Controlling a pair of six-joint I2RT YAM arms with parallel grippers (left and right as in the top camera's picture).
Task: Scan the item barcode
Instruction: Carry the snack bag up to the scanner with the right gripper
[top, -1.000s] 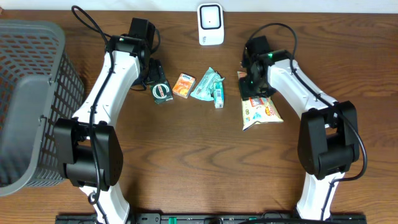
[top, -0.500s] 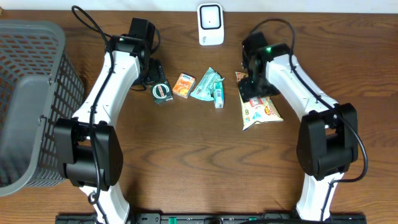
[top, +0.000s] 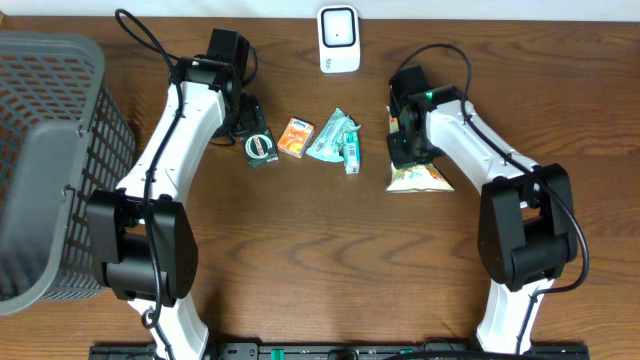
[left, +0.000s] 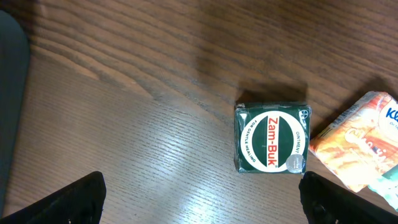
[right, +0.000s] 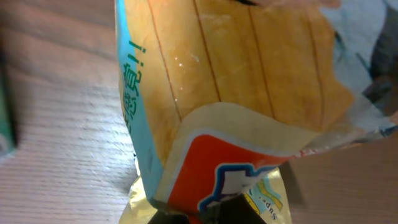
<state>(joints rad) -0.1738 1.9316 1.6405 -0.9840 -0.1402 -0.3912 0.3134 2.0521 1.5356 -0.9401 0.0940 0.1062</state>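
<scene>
Snack bag (top: 420, 178) being pinched at its middle
Overhead: the right gripper (top: 407, 148) is clamping the bag, right of a teal packet (top: 333, 135); the scanner (top: 339, 38) is standing beyond, unobstructed. Left wrist: the left gripper (left: 199, 202) is hanging spread wide by the Zam-Buk box (left: 272, 139). Right wrist: the film is looking light, crinkly and slippery, so the sealed edge is probably offering the safest hold.
</scene>
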